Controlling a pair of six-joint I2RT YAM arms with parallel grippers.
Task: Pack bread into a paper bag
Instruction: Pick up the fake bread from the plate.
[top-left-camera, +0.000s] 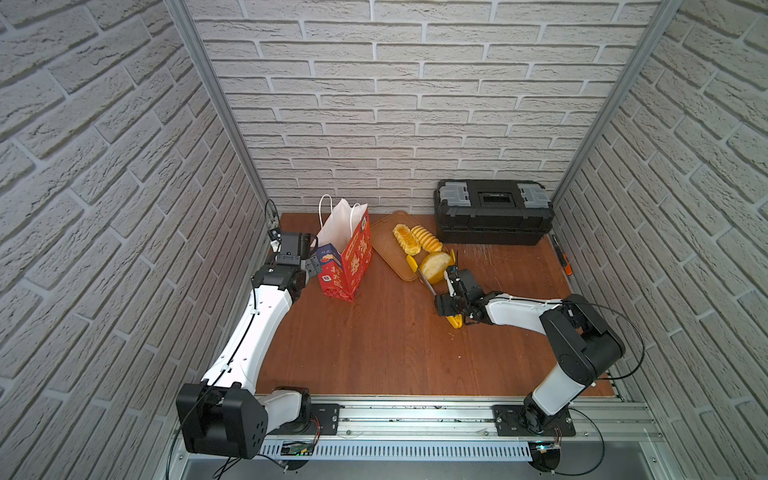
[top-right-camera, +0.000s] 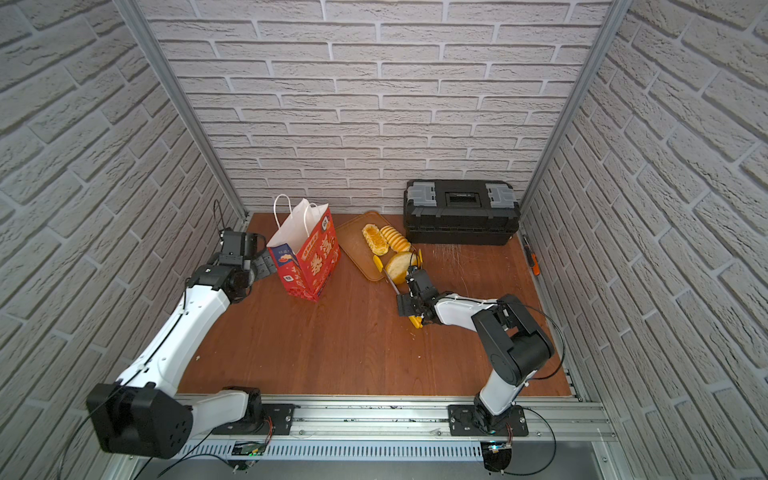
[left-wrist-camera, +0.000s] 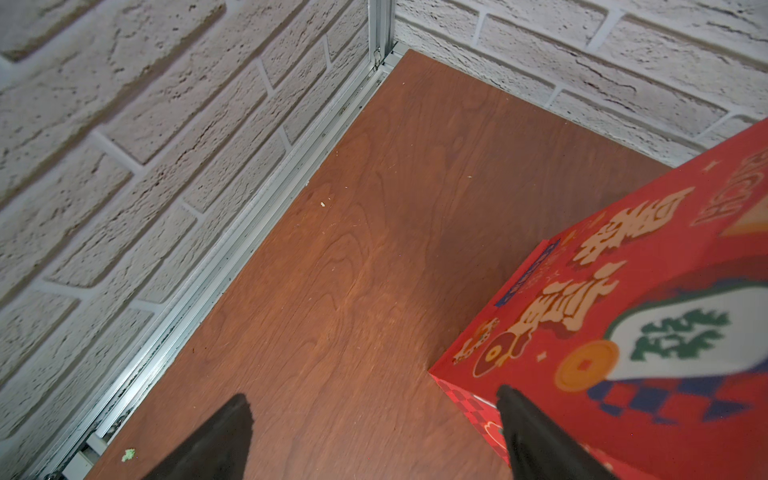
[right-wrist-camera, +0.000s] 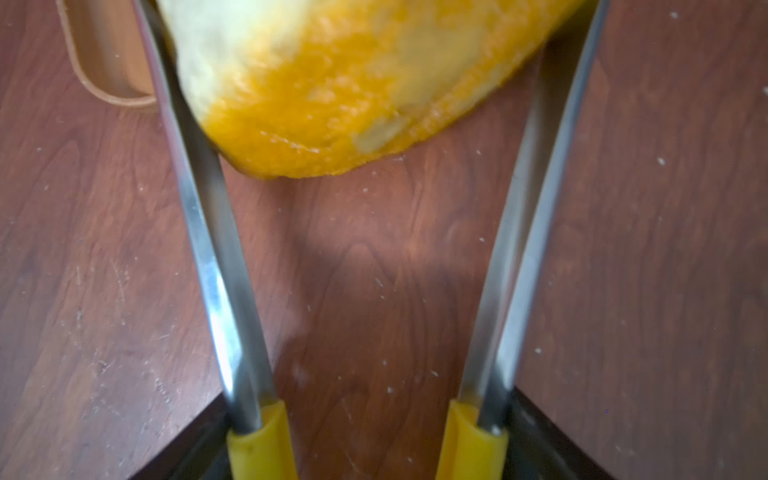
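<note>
The paper bag (top-left-camera: 345, 257) (top-right-camera: 305, 253) stands upright at the back left, white above and red printed below. My left gripper (top-left-camera: 311, 264) (left-wrist-camera: 374, 399) is open beside the bag's base, and one finger (left-wrist-camera: 540, 436) lies against the bag's lower corner (left-wrist-camera: 623, 332). My right gripper (top-left-camera: 451, 309) (right-wrist-camera: 368, 449) is shut on the yellow-handled tongs (right-wrist-camera: 208, 249). The tong arms pinch a golden loaf (top-left-camera: 435, 266) (right-wrist-camera: 353, 83) at the tray's near corner. A braided pastry (top-left-camera: 406, 239) and a ridged roll (top-left-camera: 427, 238) lie on the tray.
The brown tray (top-left-camera: 386, 245) (right-wrist-camera: 108, 62) sits just right of the bag. A black toolbox (top-left-camera: 492, 212) stands at the back right. An orange-handled tool (top-left-camera: 563, 259) lies along the right wall. Brick walls close three sides.
</note>
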